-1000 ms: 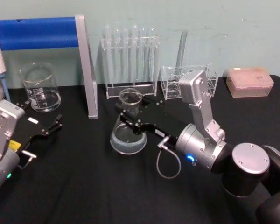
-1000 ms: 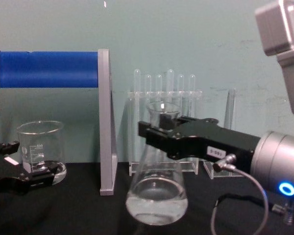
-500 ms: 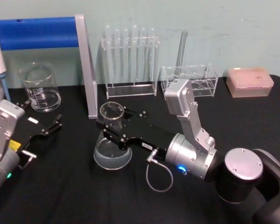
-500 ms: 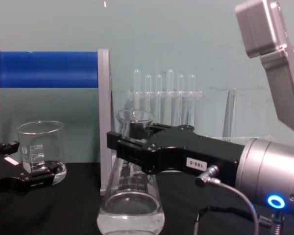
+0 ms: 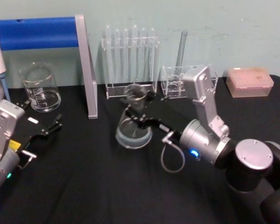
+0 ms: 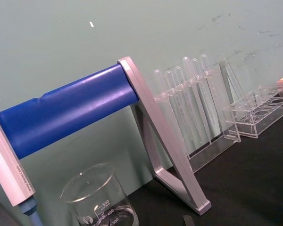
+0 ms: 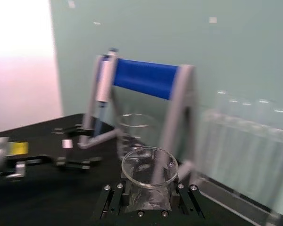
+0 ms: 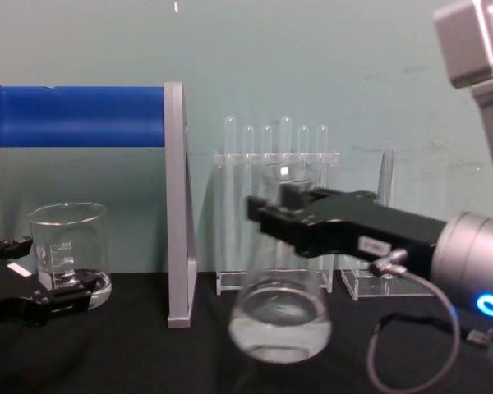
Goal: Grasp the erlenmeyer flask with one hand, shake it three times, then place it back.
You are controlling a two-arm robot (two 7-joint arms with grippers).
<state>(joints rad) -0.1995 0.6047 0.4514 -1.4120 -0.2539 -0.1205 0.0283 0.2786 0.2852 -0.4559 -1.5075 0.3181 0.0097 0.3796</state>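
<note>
Erlenmeyer flask (image 5: 133,129) upright, neck up

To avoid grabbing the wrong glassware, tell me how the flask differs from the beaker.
The flask is conical with a narrow neck; the beaker is a squat straight-walled cylinder. The flask is clamped at its neck in the jaws of the right gripper; the beaker stands free on the table near the idle left gripper. Both are clear glass.

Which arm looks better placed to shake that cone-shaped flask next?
Right. The right end effector is shut on the erlenmeyer flask at its neck; the left end effector sits open, apart, by the beaker.
</note>
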